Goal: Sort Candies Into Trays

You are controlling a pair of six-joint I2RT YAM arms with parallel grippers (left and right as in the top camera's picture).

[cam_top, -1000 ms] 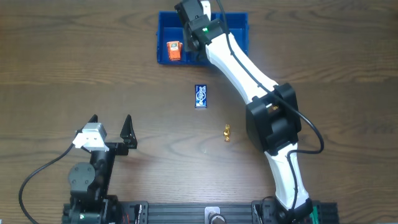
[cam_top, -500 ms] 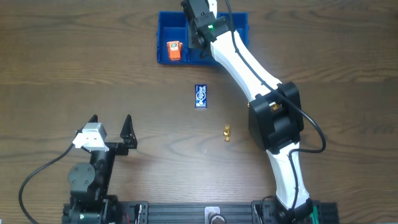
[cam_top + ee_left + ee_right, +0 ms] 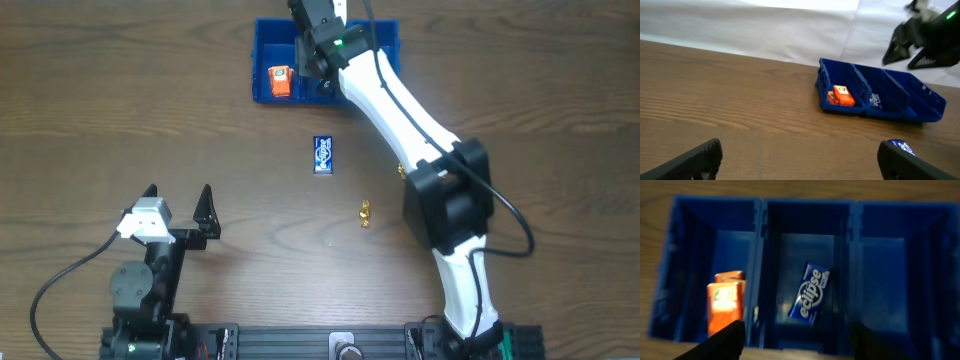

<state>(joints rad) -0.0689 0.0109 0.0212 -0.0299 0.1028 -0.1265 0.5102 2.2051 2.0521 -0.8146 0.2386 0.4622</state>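
I have the right gripper (image 3: 796, 328) hanging above the blue tray (image 3: 386, 62), over its middle compartment. Its two fingers stand well apart with nothing between them.

The tray has three compartments side by side. The middle one holds a blue candy pack (image 3: 810, 300), lying flat and slightly askew on the floor of the bin. In the compartment at the tray's left end, as the top view has it, sits an orange candy box (image 3: 280, 82), close to the wall nearest my arms. The compartment at the other end looks bare from the wrist camera.

A second blue pack (image 3: 322, 155) lies on the wooden table (image 3: 120, 120) outside the tray, just off its near wall and roughly in line with the middle compartment. A small gold-wrapped candy (image 3: 365, 214) lies further out from the tray than that pack, apart from it and a little toward the right arm's side.

The left gripper (image 3: 178, 205) is well away from the tray, on the near side and off toward its orange-box end. Its fingers are spread wide and it grips nothing. From its camera, the tray is far across the table.
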